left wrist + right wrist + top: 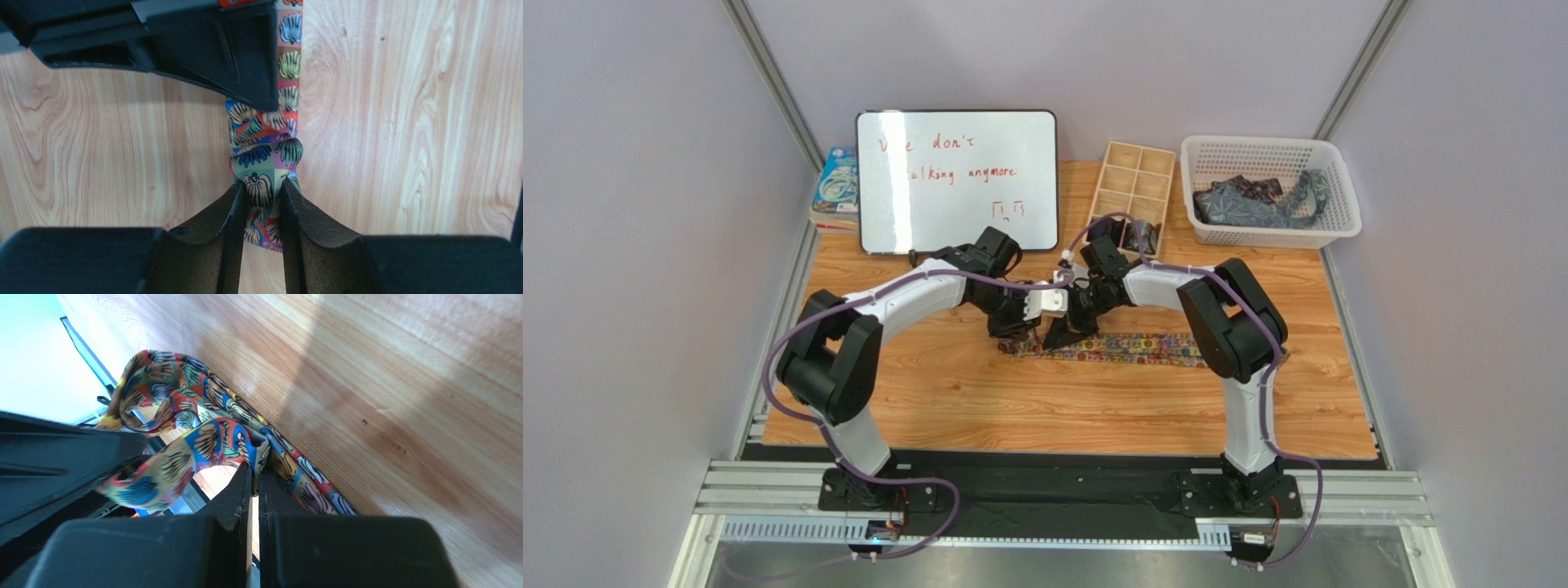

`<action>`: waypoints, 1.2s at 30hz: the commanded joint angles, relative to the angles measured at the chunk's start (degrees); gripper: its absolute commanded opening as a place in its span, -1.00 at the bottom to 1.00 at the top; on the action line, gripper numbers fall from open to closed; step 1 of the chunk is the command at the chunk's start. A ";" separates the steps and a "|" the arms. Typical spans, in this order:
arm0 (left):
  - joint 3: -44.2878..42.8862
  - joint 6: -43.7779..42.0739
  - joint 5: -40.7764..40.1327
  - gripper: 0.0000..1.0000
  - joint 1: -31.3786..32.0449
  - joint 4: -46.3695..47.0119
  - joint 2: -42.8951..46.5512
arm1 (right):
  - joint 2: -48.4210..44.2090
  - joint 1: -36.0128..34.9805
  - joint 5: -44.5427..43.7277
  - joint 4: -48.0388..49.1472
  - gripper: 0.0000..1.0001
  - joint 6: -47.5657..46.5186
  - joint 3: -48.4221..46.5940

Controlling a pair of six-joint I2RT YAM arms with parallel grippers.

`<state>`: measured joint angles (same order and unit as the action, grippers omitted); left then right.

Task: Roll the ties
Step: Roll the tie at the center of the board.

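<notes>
The multicoloured floral tie [1130, 348] lies stretched left to right on the wooden table, its left end bunched under both grippers. My left gripper [1016, 328] is part open around the tie's folded end [261, 184]; the fabric fills the gap between its pads. My right gripper [1063, 328] is shut on a raised fold of the same tie [230, 438], jaws nearly touching. The right gripper's finger shows at the top of the left wrist view [202, 43]. Dark ties [1253, 199] lie heaped in the white basket [1333, 165]. A dark rolled tie [1140, 234] sits in the wooden divider box [1130, 184].
A whiteboard [957, 180] leans at the back left, with a book [837, 184] beside it. The basket and divider box stand at the back right. Grey walls close in on both sides.
</notes>
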<state>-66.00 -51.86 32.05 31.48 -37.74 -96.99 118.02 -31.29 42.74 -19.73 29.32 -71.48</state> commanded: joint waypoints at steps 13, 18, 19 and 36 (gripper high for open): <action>-3.70 -0.96 -4.54 -0.35 2.79 -1.29 -7.34 | -4.37 3.25 8.06 4.00 -0.43 3.11 4.51; -3.52 -0.70 -4.28 -0.35 2.88 -1.29 -6.46 | -6.13 3.95 9.38 3.47 -0.31 4.51 3.81; -3.35 -0.53 -3.84 -0.35 2.88 -1.20 -6.20 | -6.31 4.04 9.29 3.21 -0.30 4.69 3.72; 0.51 -3.60 -3.23 0.32 -2.48 -6.21 -0.22 | -1.91 2.38 5.69 2.06 -0.77 3.20 1.08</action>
<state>-66.94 -52.69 26.76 30.63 -41.95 -101.78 114.98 -27.83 48.66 -19.59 31.51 -68.05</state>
